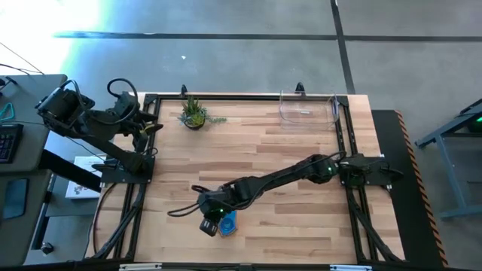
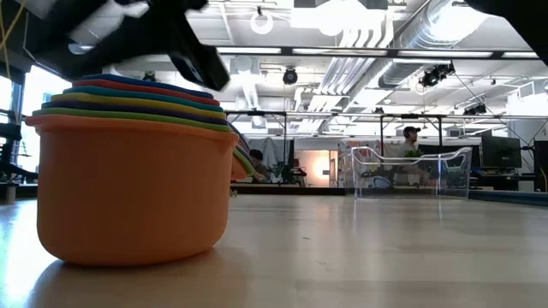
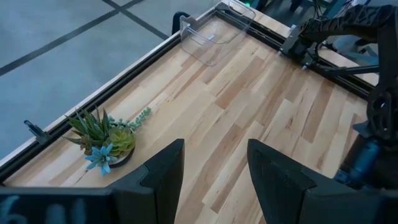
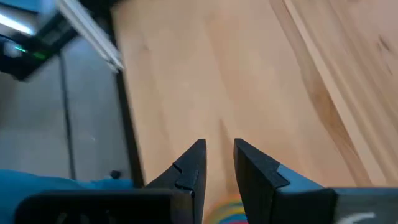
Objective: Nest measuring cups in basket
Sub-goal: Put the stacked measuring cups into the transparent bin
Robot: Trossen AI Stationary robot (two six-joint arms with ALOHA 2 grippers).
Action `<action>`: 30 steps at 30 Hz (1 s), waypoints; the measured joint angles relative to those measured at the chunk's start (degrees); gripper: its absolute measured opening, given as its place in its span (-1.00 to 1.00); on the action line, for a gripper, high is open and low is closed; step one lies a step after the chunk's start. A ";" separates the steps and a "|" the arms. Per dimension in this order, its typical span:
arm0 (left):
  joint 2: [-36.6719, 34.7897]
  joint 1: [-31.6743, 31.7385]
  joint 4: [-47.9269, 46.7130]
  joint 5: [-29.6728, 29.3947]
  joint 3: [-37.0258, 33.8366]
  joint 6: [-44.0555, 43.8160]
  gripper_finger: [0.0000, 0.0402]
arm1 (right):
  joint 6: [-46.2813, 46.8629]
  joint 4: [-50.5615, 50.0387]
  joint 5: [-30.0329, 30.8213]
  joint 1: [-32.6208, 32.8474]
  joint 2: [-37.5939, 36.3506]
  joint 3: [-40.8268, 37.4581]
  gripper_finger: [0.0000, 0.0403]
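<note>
Your right gripper [image 1: 215, 223] is over the nested measuring cups [image 2: 133, 171] at the table's [image 1: 286, 173] near edge; your left gripper [image 3: 214, 174] waits released, away from the basket [image 1: 307, 108].

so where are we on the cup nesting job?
Done: measuring cups sit nested in one stack near the table's front edge. In hand: right gripper is over the stack, jaws narrowly apart, grip unclear. Left: stack must reach the basket, which holds no cups. Left gripper waits open.
</note>
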 joint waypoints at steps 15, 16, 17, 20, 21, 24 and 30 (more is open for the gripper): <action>0.00 0.00 0.00 0.00 0.00 -0.04 -0.16 | 0.86 -7.42 -0.37 -0.04 2.41 -0.31 -0.64; 0.00 0.00 0.00 0.00 0.00 -0.04 -0.16 | 0.84 -8.72 -0.33 -0.04 2.41 -0.31 -0.64; 0.00 0.01 0.01 0.00 0.00 -0.04 -0.16 | 0.87 -9.64 -0.20 -0.04 2.42 -0.31 -0.64; 0.00 0.00 0.01 0.00 0.00 -0.04 -0.16 | 0.88 -11.35 -0.13 -0.04 2.43 -0.31 -0.64; 0.00 0.02 0.00 0.00 0.00 -0.04 -0.16 | 0.88 -11.60 -0.15 -0.04 2.43 -0.31 -0.64; 0.00 0.02 0.00 0.00 0.00 0.00 -0.16 | 1.15 -13.03 -0.17 -0.04 2.43 -0.31 -0.64; 0.00 0.01 0.00 0.00 0.00 0.00 -0.16 | 2.03 -17.15 -0.13 -0.04 2.31 -0.31 -0.64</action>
